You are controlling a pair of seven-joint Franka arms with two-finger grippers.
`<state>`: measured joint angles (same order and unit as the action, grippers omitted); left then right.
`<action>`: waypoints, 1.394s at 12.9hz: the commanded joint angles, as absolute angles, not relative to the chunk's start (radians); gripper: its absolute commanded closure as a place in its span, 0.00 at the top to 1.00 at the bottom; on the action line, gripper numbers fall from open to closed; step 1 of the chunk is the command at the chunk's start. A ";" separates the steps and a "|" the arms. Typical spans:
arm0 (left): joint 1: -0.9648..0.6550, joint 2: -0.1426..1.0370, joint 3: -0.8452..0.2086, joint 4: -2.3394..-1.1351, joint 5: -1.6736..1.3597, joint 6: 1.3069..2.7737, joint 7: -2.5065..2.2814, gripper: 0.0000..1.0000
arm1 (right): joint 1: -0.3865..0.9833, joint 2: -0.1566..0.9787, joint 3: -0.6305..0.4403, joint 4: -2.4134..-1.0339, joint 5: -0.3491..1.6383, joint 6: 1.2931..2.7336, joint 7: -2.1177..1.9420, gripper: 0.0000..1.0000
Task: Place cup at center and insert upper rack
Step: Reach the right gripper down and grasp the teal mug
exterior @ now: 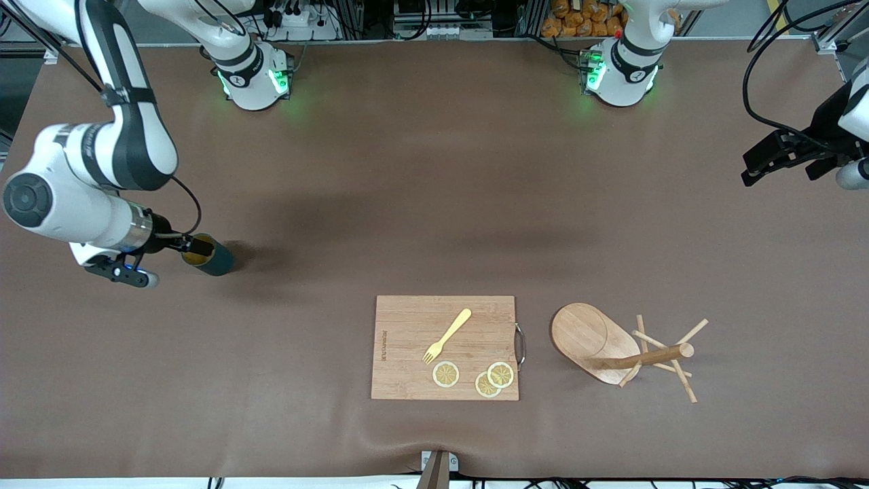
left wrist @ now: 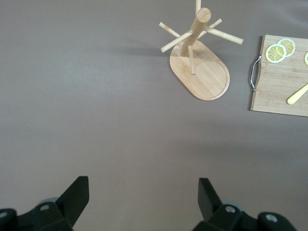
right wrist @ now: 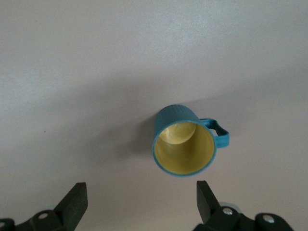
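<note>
Right wrist view gives me the cup handle, hidden in front view, right tool open above it, left tool open over bare desk, upper rack upright near it.

Left gripper fingers spread wide over bare table. Rack upright, just beside board carrying lemon slices, fork.

One cup, one upper rack, one cutting board, one fork, three lemon slices.

High front view; wrist cameras face tabletop
</note>
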<state>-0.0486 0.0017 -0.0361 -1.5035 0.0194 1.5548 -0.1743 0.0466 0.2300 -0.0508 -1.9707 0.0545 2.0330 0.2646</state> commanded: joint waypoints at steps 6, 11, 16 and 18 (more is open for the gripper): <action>-0.026 0.009 -0.038 -1.488 0.008 1.562 -0.149 1.00 | 0.047 0.357 -0.048 -2.040 0.064 2.227 0.340 1.00; -0.026 0.021 -0.038 -1.488 0.011 1.562 -0.149 1.00 | 0.051 0.370 -0.048 -2.065 0.063 2.263 0.347 0.37; -0.029 0.023 -0.040 -1.486 0.011 1.562 -0.150 1.00 | 0.051 0.367 -0.049 -2.060 0.054 2.258 0.347 0.00; -0.037 0.034 -0.041 -1.488 0.011 1.562 -0.152 1.00 | 0.052 0.359 -0.049 -2.057 0.051 2.253 0.345 0.00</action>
